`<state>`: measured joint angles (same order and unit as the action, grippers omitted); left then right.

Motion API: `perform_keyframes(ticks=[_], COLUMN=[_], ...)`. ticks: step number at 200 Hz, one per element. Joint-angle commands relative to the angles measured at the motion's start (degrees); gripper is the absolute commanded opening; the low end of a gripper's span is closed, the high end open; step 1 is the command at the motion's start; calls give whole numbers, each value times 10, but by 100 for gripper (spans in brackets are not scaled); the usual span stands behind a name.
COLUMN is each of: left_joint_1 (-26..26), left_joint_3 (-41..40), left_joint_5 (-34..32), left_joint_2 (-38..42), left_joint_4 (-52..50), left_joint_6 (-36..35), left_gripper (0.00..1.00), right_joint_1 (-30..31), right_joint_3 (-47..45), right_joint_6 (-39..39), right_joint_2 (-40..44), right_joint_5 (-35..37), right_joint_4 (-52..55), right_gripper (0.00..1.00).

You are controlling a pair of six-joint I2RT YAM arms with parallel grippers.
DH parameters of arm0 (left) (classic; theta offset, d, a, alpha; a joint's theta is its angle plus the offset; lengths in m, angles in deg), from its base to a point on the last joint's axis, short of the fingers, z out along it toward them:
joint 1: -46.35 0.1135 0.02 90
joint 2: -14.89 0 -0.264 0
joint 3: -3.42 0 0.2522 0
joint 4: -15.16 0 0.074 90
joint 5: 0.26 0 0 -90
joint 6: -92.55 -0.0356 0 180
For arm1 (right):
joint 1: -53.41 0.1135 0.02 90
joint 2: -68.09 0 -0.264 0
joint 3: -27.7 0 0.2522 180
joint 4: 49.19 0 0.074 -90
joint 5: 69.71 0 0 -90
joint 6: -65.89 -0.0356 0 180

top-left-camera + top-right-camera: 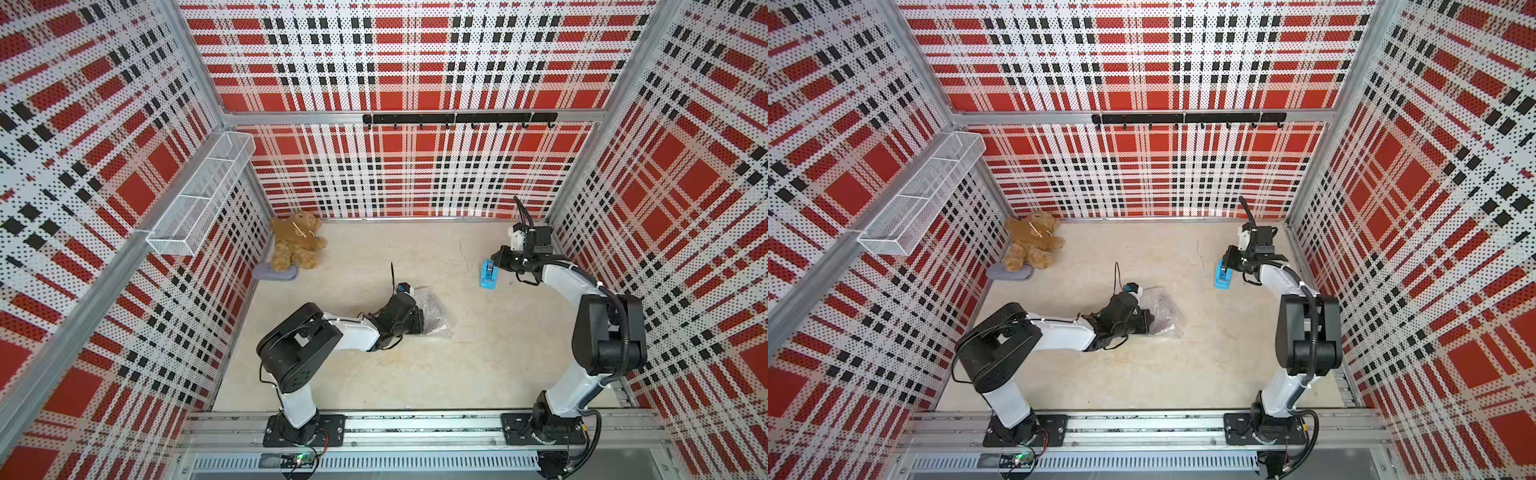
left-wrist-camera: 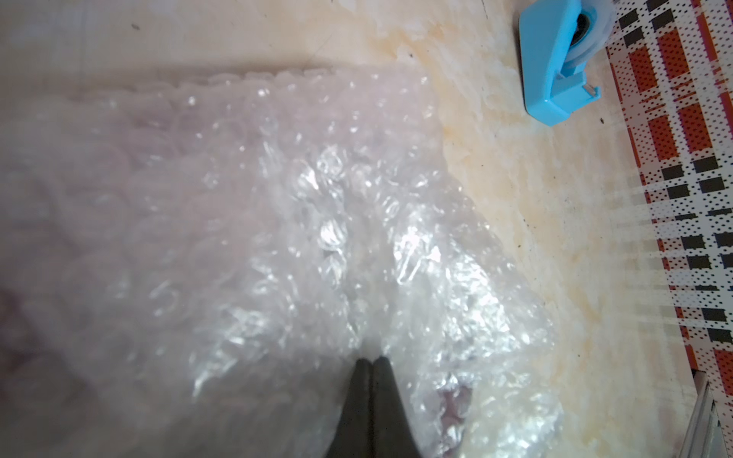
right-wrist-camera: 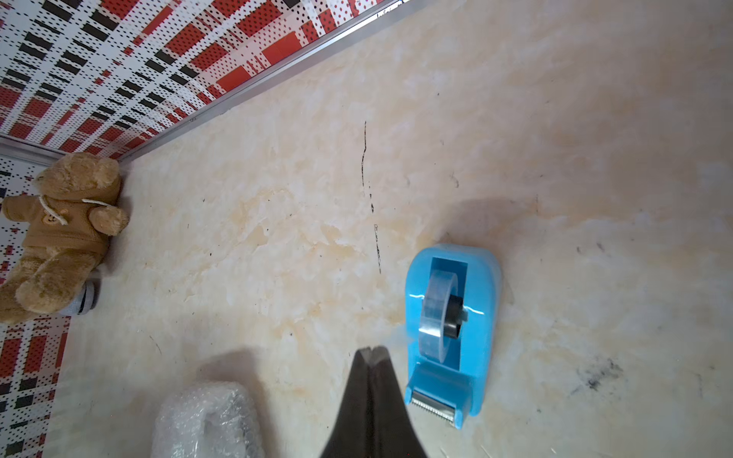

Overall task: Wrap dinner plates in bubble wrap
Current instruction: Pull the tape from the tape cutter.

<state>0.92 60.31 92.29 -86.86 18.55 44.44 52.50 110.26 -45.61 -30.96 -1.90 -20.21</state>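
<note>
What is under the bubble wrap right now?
Through the bubble wrap only a dim reddish-purple tint shows, close to the shut left hand. The crinkled layers hide whatever lies beneath, so its shape and pattern cannot be made out.

Bright, even light; I see soft shadows and wide-angle bending.
In both top views the walls (image 1: 104,166) bow outward at the edges. In the left wrist view the bubble wrap (image 2: 325,238) glints with white glare and much of it is blurred. In the right wrist view the tape dispenser (image 3: 452,317) casts a soft shadow.
</note>
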Motion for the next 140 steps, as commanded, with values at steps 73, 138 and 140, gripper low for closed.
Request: perform_keyframes(ticks=[73,138,140], left_joint_1=[-10,-11,-11], left_joint_3=[-13,-8,-8], left_joint_5=[4,5,6], left_joint_2=[-36,-41,-41], left_joint_4=[-87,-91,-91], left_joint_6=[-6,-8,-8], left_gripper=[0,0,0], right_joint_1=[1,0,0], right_joint_3=[17,21,25], right_joint_6=[-8,-16,-13], right_joint_2=[36,62,61], right_joint_5=[-17,0,-1], right_joint_4=[-17,-33,-26], right_gripper=[0,0,0])
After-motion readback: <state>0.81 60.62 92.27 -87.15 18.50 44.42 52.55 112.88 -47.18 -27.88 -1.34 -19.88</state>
